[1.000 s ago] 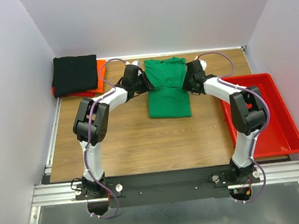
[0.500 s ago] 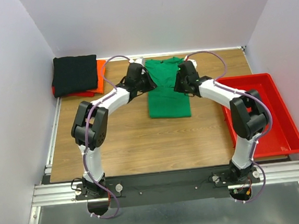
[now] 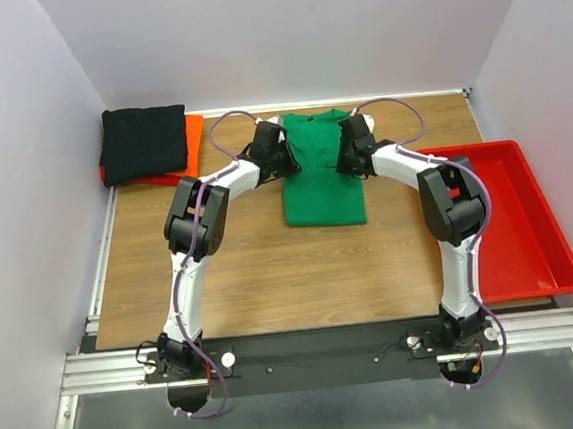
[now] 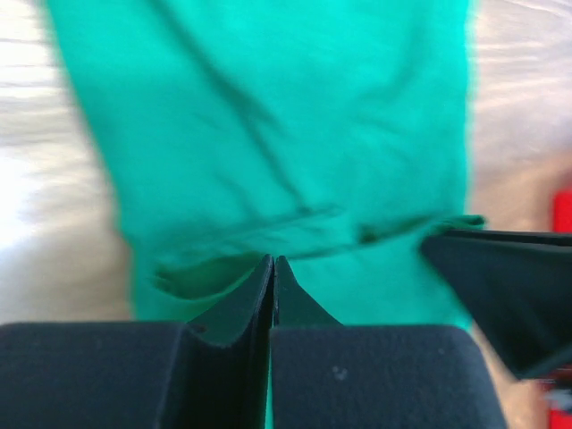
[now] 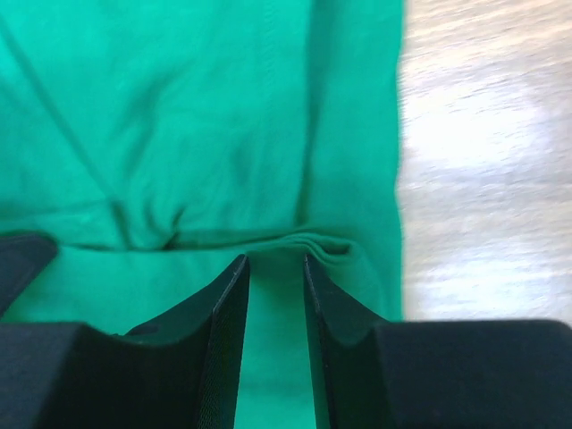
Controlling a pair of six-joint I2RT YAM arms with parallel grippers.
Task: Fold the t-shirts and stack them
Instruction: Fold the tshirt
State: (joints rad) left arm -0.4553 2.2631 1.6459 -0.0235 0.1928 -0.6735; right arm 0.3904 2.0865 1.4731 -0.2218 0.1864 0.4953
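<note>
The green t-shirt (image 3: pixel 322 186) lies folded into a long strip at the back middle of the table. My left gripper (image 3: pixel 289 160) is at its left edge. In the left wrist view its jaws (image 4: pixel 273 261) are pressed together on a puckered fold of the green t-shirt (image 4: pixel 268 107). My right gripper (image 3: pixel 344 158) is at the shirt's right edge. Its fingers (image 5: pixel 234 268) stand a narrow gap apart, their tips at a bunched fold of the green t-shirt (image 5: pixel 179 107). The black t-shirt (image 3: pixel 143 142) lies folded on the orange-red t-shirt (image 3: pixel 193 142) at the back left.
A red plastic tray (image 3: pixel 551 252) sits along the table's right side, next to the right arm. The side walls stand close on both sides. The back wall rises just behind the shirts. Bare wood shows in front of the green shirt.
Both grippers have moved inward onto the green shirt's edges. The left jaws have closed on the cloth. The right jaws widened, then narrowed again.
</note>
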